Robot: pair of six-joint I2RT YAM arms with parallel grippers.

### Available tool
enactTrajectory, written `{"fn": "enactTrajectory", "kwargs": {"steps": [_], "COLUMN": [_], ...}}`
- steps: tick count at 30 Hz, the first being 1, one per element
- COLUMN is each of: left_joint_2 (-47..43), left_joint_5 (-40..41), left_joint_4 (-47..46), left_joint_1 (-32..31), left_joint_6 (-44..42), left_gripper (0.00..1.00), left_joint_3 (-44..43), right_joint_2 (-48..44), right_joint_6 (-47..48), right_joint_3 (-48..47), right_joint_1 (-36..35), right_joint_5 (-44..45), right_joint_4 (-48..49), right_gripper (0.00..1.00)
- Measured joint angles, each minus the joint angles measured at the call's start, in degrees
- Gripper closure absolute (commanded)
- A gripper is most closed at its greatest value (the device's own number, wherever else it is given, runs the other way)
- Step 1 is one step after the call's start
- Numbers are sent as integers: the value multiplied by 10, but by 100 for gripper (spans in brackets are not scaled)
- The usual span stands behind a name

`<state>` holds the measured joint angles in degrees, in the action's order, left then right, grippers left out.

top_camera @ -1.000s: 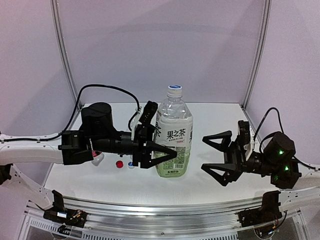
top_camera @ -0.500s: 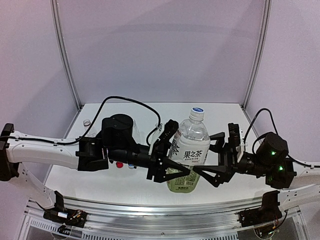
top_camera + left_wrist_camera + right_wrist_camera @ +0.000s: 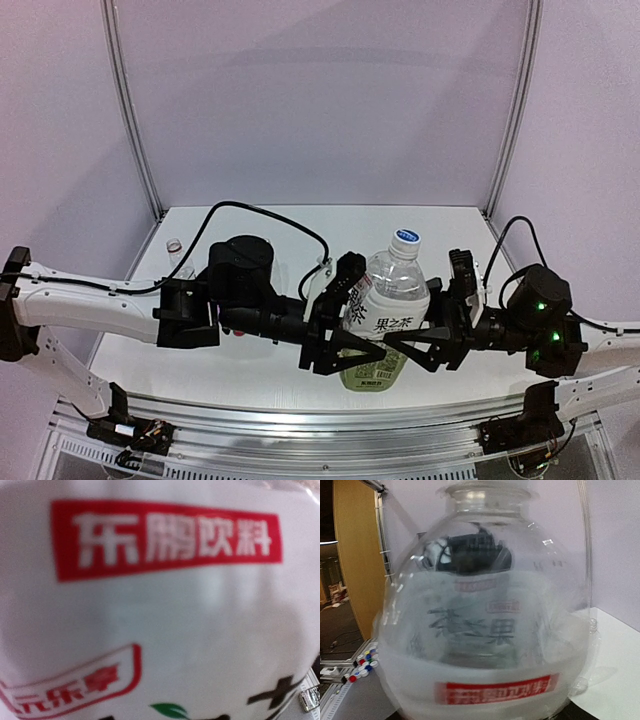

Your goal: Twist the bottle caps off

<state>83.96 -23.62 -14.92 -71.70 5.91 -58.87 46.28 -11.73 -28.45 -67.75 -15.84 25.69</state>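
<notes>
The large clear bottle (image 3: 392,300) with the white-and-green label stands upright between both arms, its white-and-blue cap (image 3: 405,238) screwed on top. My left gripper (image 3: 365,312) is shut on the bottle's body from the left. My right gripper (image 3: 415,322) has closed on the same body from the right. The bottle's label (image 3: 165,610) fills the left wrist view, hiding the fingers. In the right wrist view the bottle (image 3: 490,630) fills the frame too, with its cap cut off at the top.
A small clear bottle neck (image 3: 175,245) shows at the table's back left, and another clear neck (image 3: 592,625) lies on the table to the left. Several coloured caps (image 3: 362,662) sit beside the rail off the table. Both arms crowd the table's front edge (image 3: 300,405).
My left gripper carried the large bottle rightward and toward the front. My right gripper came in from the right with wide jaws and closed them on the bottle.
</notes>
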Motion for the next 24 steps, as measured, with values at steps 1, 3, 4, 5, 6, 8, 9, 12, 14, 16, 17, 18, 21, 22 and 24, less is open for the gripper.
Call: {"fn": "enactTrajectory", "kwargs": {"steps": [1, 3, 4, 5, 6, 8, 9, 12, 14, 16, 17, 18, 21, 22, 24], "left_joint_2": [0, 1, 1, 2, 2, 2, 2, 2, 2, -3, -9, -17, -39, -45, -59], "left_joint_5": [2, 4, 3, 3, 3, 4, 5, 19, 31, 42, 50, 57, 78, 85, 101], "left_joint_4": [0, 1, 2, 3, 5, 5, 5, 4, 3, 2, 3, 3, 4, 5, 5], "left_joint_1": [0, 0, 0, 0, 0, 0, 0, -2, -2, -2, -3, -3, -3, -3, -3], "left_joint_6": [1, 0, 0, 0, -1, -1, -4, -10, -11, -12, -14, -14, -18, -18, -21], "left_gripper": [40, 39, 37, 32, 27, 15, 4, 1, 1, 1, 1, 1, 1, 1, 1], "left_joint_3": [0, -1, -2, -4, -5, -5, -5, -5, -4, 2, 10, 17, 36, 40, 51], "right_joint_2": [0, 0, 1, 1, 2, 4, 5, 9, 7, 3, 0, -3, -13, -15, -19], "right_joint_6": [0, 1, 2, 2, 2, 1, 0, -3, -3, -3, -3, -3, -3, -3, -3], "right_joint_3": [0, 0, 0, 0, -1, -3, -3, -6, -7, -7, -7, -7, -8, -8, -9], "right_joint_1": [0, 0, 0, 0, 0, 0, 0, 0, 0, 0, 0, 0, -1, -1, -1], "right_joint_5": [-5, -11, -12, -12, -12, -15, -16, -22, -21, -14, -7, -2, 17, 21, 29], "right_joint_4": [1, 1, 2, 3, 4, 5, 5, 6, 5, 2, -2, -5, -15, -18, -24], "right_gripper": [42, 48, 52, 54, 55, 57, 57, 59, 60, 60, 61, 61, 61, 61, 61]}}
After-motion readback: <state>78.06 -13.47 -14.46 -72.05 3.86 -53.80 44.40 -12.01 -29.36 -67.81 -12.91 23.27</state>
